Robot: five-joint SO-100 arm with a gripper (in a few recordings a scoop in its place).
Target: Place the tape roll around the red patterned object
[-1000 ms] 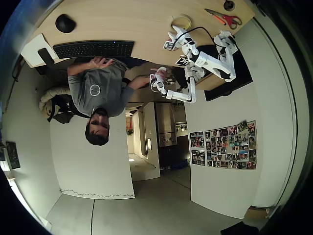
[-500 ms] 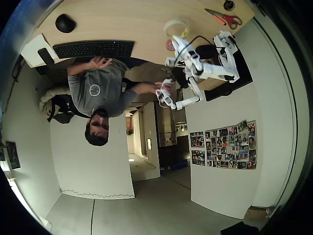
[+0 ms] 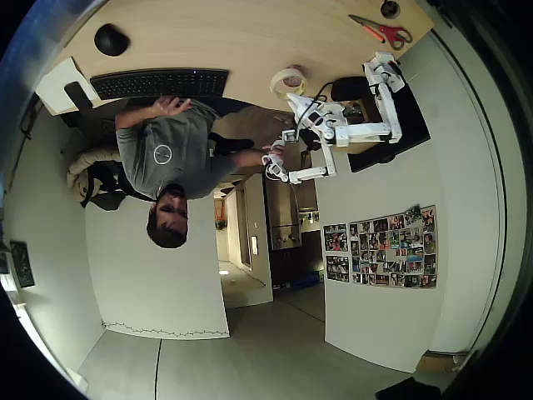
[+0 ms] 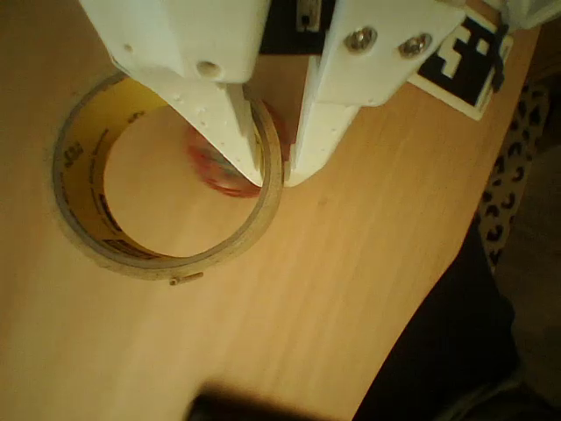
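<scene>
The tape roll is a pale cream-yellow ring held just above the wooden table. The red patterned object shows through its hole from the table below, towards the right side, partly hidden by a white finger. My gripper straddles the ring's right wall, one finger inside the hole and one outside, shut on that wall. In the overhead view the tape roll is near the table's front edge, a spot of the red patterned object shows through it, and the gripper is just below it.
Red-handled scissors lie at the table's far right. A black mouse and keyboard are at the left, where a person sits. A black-and-white marker tag lies beside the gripper. The table edge runs close on the right.
The arm has swung the tape roll from the middle of the table toward the front edge and holds it above the red object, which isn't yet inside the ring.
</scene>
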